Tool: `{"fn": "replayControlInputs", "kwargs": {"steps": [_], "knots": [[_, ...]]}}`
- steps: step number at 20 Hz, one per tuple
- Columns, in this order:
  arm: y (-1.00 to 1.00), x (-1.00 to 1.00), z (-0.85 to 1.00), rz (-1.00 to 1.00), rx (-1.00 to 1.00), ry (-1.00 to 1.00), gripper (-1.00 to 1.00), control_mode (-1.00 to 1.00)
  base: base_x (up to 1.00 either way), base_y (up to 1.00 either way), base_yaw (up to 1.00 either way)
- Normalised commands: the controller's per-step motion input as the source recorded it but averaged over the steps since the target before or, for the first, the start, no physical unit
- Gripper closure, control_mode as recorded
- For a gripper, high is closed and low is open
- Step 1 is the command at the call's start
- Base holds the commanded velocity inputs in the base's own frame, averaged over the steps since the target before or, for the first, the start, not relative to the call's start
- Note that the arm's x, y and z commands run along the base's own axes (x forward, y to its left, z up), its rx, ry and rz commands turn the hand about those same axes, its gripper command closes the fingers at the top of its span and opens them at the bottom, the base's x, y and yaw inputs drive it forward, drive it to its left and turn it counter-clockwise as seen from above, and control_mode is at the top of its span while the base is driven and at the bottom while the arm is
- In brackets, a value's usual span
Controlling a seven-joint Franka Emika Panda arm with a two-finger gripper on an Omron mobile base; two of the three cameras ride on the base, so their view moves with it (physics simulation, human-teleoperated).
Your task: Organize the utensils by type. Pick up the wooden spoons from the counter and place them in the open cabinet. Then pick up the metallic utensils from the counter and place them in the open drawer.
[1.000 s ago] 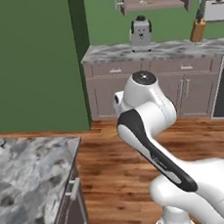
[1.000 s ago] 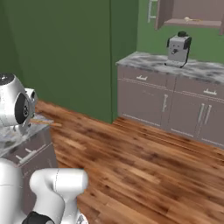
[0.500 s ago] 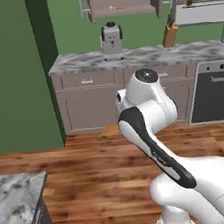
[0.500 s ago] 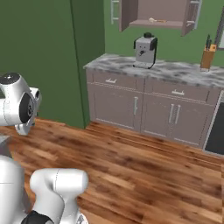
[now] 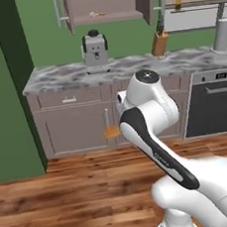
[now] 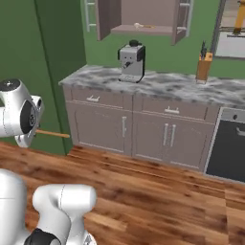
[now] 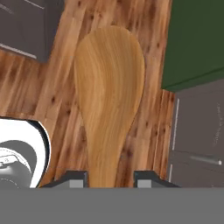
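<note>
I am on the first half of the job, the wooden spoons. My tool (image 7: 107,177) pinches a wooden spoon (image 7: 109,100) by its neck, one dark fingertip on each side, and the broad bowl of the spoon points away from the hand over the wood floor (image 7: 65,83). In the left base view the spoon (image 5: 110,131) shows only as an orange bowl poking out beside the arm; in the right base view its bowl end, seen edge-on, juts sideways from the wrist.

The open cabinet (image 5: 104,6) hangs on the green wall directly above the coffee machine (image 5: 95,48), its two doors swung wide. A pale utensil (image 5: 94,14) already lies on its shelf, seemingly another wooden spoon, though it is too small to be sure. The bench (image 5: 125,65) with the marbled top runs under the cabinet.

My judgement: the carry is underway and the base looks well short of the bench. Next I need to close in on the cabinet, raise the arm high, and tip the spoon forward over the shelf edge before letting go.

What could get in the way: the coffee machine stands right below the cabinet opening, and the open door (image 5: 145,4) on the cabinet's right flanks the approach. A knife block (image 5: 159,41) sits right of the coffee machine, and a dark oven (image 5: 215,101) is further right.
</note>
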Motion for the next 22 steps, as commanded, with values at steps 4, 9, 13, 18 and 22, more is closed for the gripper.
{"fn": "replayControlInputs", "kwargs": {"steps": [4, 9, 13, 18, 22], "knots": [[0.0, 0.0, 0.0, 0.0, 0.0, 0.0, 1.0, 1.0, 0.56, -0.16, -0.52], [0.0, 0.0, 0.0, 0.0, 0.0, 0.0, 1.0, 1.0, 0.86, -0.03, -0.28], [0.0, 0.0, 0.0, 0.0, 0.0, 0.0, 1.0, 1.0, 1.0, 0.01, -0.09], [0.0, 0.0, 0.0, 0.0, 0.0, 0.0, 1.0, 1.0, 1.0, -0.03, 0.0], [0.0, 0.0, 0.0, 0.0, 0.0, 0.0, 1.0, 1.0, 1.0, -0.14, 0.0]]}}
